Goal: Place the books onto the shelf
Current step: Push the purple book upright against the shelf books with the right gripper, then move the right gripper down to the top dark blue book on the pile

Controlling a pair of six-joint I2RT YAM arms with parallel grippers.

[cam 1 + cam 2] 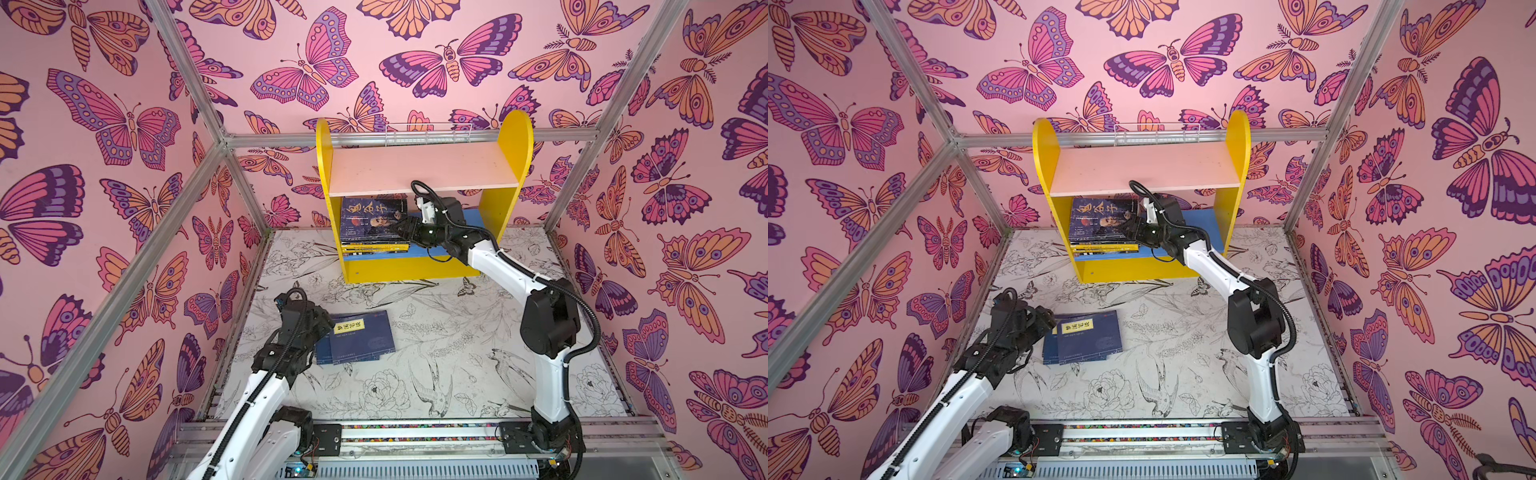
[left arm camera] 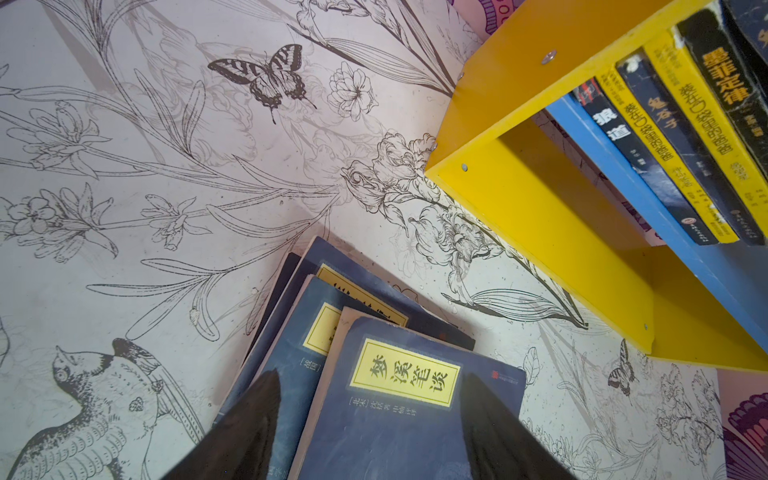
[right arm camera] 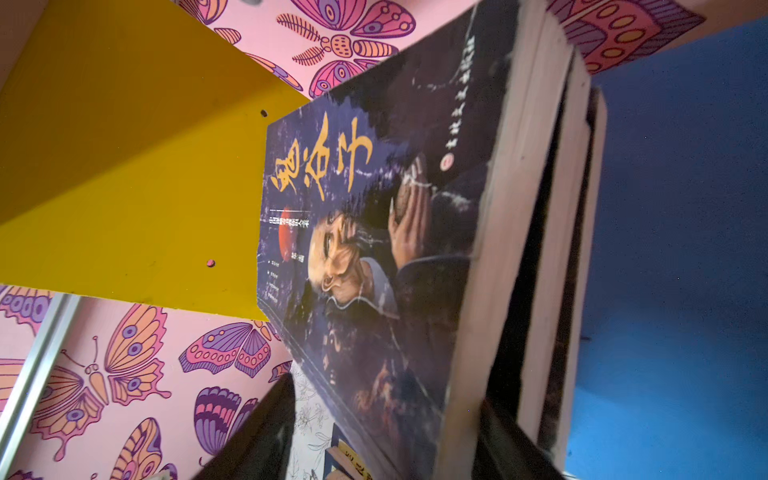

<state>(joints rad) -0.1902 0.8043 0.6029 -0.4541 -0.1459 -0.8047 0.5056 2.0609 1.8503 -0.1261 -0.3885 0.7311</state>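
The shelf (image 1: 324, 166) (image 1: 1044, 166) stands at the back, its pink upper board bare. A stack of books (image 1: 372, 220) (image 1: 1100, 220) (image 2: 685, 137) lies on its blue lower board (image 1: 469, 220) (image 3: 685, 208), topped by a dark one with a face (image 3: 374, 249). My right gripper (image 1: 395, 226) (image 1: 1125, 226) (image 3: 386, 395) is open at that top book's right-hand edge; one finger (image 3: 257, 436) stands clear of the cover. Overlapping navy books with yellow labels (image 1: 357, 338) (image 1: 1088, 338) (image 2: 395, 436) lie on the floor. My left gripper (image 1: 326, 322) (image 1: 1050, 322) (image 2: 370, 399) hovers open over them.
Butterfly-papered walls and aluminium posts enclose the flower-printed floor (image 1: 436, 332). A small wire rack (image 1: 428, 135) sits on the back rail behind the shelf. The arms' mounting rail (image 1: 415, 432) runs along the front edge.
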